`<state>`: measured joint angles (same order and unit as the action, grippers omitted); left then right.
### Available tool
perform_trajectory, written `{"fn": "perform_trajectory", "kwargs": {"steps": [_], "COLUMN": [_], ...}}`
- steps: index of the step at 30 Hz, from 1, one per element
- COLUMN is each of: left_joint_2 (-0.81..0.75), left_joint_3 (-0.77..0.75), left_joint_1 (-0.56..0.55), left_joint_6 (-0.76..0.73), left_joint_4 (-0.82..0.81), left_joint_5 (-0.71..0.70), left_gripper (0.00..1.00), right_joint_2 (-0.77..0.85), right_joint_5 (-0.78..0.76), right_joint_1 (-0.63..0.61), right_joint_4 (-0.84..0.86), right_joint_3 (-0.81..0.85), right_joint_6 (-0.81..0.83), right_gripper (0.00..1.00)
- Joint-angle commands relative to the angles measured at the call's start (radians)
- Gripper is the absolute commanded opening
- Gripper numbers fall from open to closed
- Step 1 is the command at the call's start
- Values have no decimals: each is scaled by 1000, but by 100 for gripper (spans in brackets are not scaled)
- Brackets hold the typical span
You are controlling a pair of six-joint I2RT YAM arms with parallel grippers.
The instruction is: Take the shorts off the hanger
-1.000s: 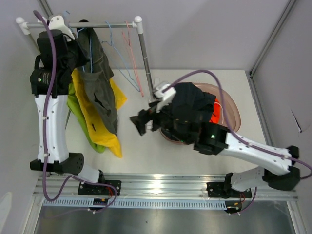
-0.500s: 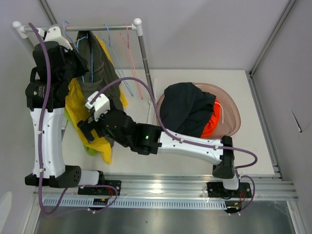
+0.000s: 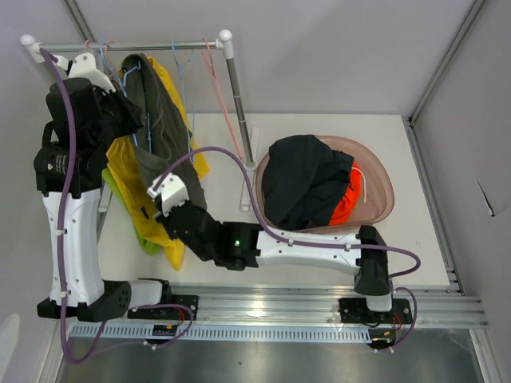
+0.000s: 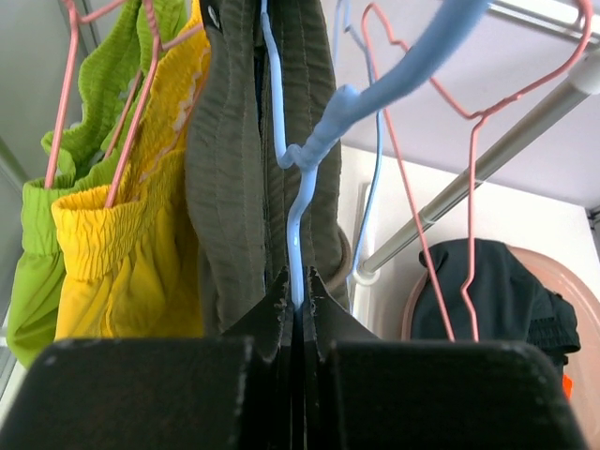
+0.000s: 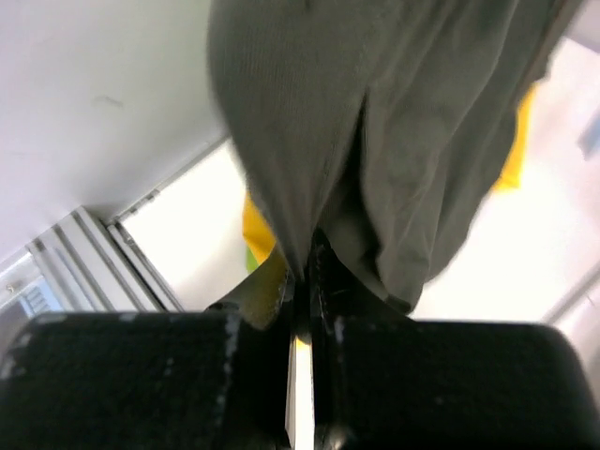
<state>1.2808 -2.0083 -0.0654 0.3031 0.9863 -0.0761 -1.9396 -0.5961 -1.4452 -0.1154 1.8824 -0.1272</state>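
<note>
White counter [image 3: 335,132], grey walls [image 3: 319,56]; left hand [image 4: 295,291] pinches the blue hanger [image 4: 349,98], right hand [image 5: 302,258] grips the olive-grey shorts [image 5: 375,122].

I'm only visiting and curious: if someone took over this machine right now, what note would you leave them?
Left tool: shut on the blue plastic hanger.
Right tool: shut on the lower edge of the dark olive-grey cloth shorts, which hang on that hanger.
Done: black cloth shorts and orange cloth shorts lie in the brownish plastic basin.
Left: pull the olive-grey pair free, then take off the yellow cloth shorts and lime green cloth shorts hanging beside it.
</note>
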Motion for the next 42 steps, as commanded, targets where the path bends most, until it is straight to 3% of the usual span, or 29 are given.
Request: {"fn": "perform_trajectory", "kwargs": {"steps": [1,10,16,20,23,28,33,36,39,42], "left_joint_2": [-17,44,86,91,19,-139,-262,-342,-391,-405], "left_joint_3": [-30,-108,-157,-153,-90,95,195,270,350,371], "left_joint_1": [7,15,18,19,19,19,19,19,18,1], "left_joint_6": [-22,-48,-52,-29,-15,21,-15,-32,-22,2], "left_joint_4": [-138,-138,-118,-106,-127,-101,-19,-20,-29,-18], "left_joint_5": [-37,-113,-140,-85,-39,25,38,38,68,137], "left_gripper": [0,0,0,0,0,0,0,0,0,0], "right_joint_2": [132,240,183,148,124,61,-114,-189,-153,-63], "right_joint_5": [-155,-340,-347,-344,-328,-196,-100,-74,-73,-83], "right_joint_1": [-118,-313,-330,-328,-293,-101,102,155,187,183], "right_joint_4": [-13,-110,-135,-112,-54,19,-119,-226,-262,-181], "right_joint_3": [-107,-269,-243,-239,-235,-125,262,457,447,230], "right_joint_6": [-25,-190,-238,-247,-203,-68,20,35,17,-3], "right_gripper": [0,0,0,0,0,0,0,0,0,0]}}
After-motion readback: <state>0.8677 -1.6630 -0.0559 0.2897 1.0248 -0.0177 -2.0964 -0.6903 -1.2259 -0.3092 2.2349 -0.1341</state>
